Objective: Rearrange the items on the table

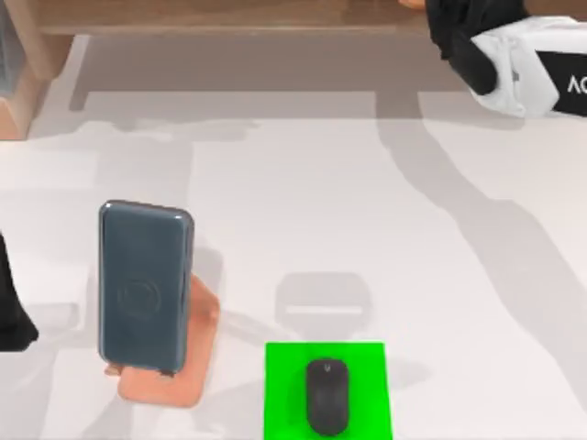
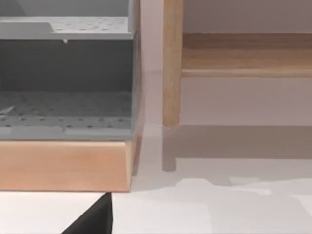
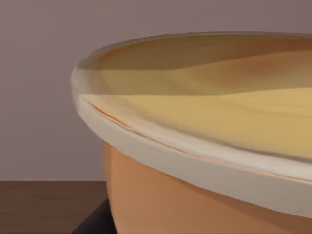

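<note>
Nearest edge: black mouse lay on a green mat. Just left, the smartphone leaned on an orange stand on the white worktop. Left arm at left edge, right arm far right by the wooden shelf; neither hand's opening could be told. Judgement: both items look placed; any next approach should come from above, clear of the stand.

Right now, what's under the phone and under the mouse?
The phone leans on an orange stand; the stand's middle is covered. The mouse sits on a green mat.
</note>
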You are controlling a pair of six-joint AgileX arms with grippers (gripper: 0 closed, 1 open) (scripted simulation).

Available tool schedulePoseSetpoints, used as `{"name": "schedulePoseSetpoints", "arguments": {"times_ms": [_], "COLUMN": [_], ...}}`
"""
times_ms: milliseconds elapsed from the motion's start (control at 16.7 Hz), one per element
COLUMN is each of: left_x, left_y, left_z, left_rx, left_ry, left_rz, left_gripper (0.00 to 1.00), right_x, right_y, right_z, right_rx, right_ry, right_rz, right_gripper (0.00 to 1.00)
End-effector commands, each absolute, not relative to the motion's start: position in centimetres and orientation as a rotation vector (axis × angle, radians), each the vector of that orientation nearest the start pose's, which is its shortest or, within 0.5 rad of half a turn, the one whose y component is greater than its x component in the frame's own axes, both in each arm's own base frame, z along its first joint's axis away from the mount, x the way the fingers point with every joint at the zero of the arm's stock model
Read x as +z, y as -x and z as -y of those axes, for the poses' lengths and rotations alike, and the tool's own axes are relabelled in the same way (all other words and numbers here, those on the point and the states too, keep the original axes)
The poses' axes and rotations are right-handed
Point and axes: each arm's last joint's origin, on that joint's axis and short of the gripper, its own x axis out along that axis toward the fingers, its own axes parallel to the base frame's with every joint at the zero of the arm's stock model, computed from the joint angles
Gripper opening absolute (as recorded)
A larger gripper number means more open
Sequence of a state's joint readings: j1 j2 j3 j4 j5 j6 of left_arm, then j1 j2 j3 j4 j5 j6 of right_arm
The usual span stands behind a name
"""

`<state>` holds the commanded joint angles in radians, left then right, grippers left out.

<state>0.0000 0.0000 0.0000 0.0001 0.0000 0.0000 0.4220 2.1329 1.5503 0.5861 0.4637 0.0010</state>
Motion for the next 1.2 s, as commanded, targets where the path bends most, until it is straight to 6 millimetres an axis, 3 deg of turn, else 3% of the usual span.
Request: {"name": "schedulePoseSetpoints", "arguments": {"times_ms": [420, 840, 960, 1200], "left_x": [16.0, 16.0, 16.0, 16.0], "left_y": [-10.6, -10.6, -10.6, -10.6], "left_z": [0.1, 0.1, 0.1, 0.1], "left_rx": [0.0, 0.0, 0.0, 0.0], "left_ry": [0.0, 0.0, 0.0, 0.0], "left_rz": [0.0, 0.0, 0.0, 0.0], "left_gripper": [1.0, 1.0, 1.0, 1.0], "right_x": [24.0, 24.1, 24.5, 25.0], "right_y": [-45.9, -43.7, -43.8, -45.0], "right_z": [-19.6, -24.8, -24.5, -21.6], "right_rx": [-0.019, 0.038, 0.036, 0.001], "right_ry": [0.008, 0.166, 0.169, 0.092], "right_rz": [0.013, 0.044, 0.051, 0.047], "right_gripper": [0.0, 0.0, 0.0, 0.0]}}
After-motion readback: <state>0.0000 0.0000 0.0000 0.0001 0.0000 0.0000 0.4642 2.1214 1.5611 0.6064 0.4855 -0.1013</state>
